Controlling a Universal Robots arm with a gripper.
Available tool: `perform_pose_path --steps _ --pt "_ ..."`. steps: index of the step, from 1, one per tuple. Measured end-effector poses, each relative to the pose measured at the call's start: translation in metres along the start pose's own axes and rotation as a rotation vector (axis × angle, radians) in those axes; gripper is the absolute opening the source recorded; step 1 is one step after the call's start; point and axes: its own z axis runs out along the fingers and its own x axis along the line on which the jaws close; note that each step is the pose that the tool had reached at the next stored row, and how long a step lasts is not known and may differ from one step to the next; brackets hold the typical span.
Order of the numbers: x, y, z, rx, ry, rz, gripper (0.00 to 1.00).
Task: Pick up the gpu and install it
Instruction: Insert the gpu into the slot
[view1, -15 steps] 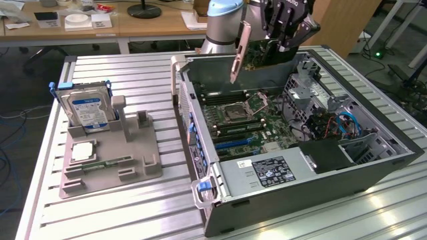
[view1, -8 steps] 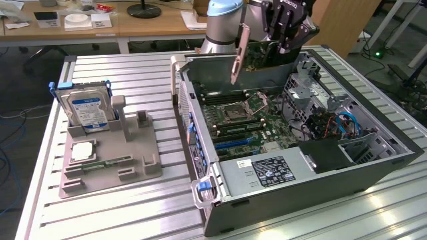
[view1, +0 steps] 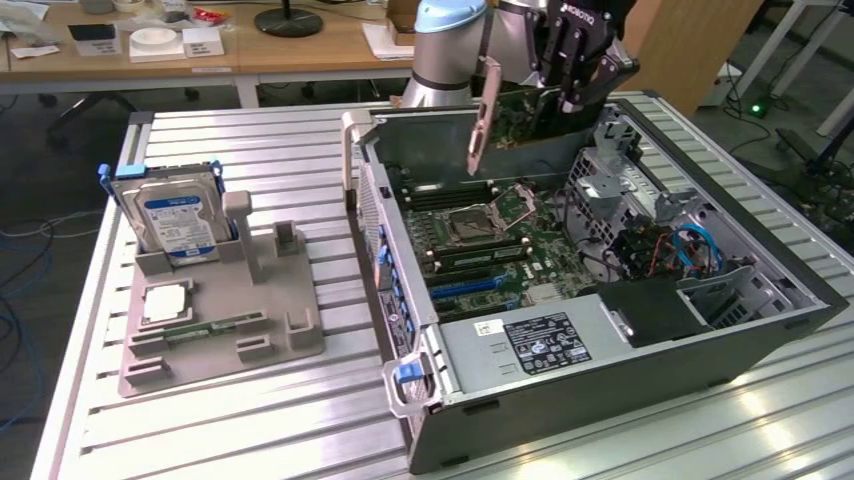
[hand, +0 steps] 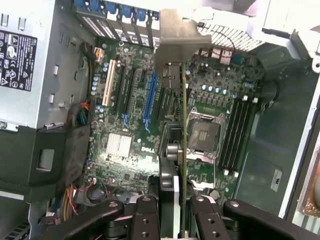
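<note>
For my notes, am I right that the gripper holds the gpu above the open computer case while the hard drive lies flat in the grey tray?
Not quite: the exterior view shows the hard drive standing upright in the grey tray. The gripper does hold the gpu above the open computer case.

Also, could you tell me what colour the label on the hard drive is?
Blue and white; the hard drive label shows best in the exterior view.

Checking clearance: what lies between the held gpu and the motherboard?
Nothing; the exterior view shows the gpu hanging clear above the motherboard, gap bare.
</note>
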Motion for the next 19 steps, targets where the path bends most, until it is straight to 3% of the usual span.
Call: perform_pose_path --steps 16,19 --pt "0.0 0.0023 0.0138 0.0861 0.0161 0.0 0.28" --pt "0.0 0.0026 0.0161 0.0976 0.0182 0.0 0.28"
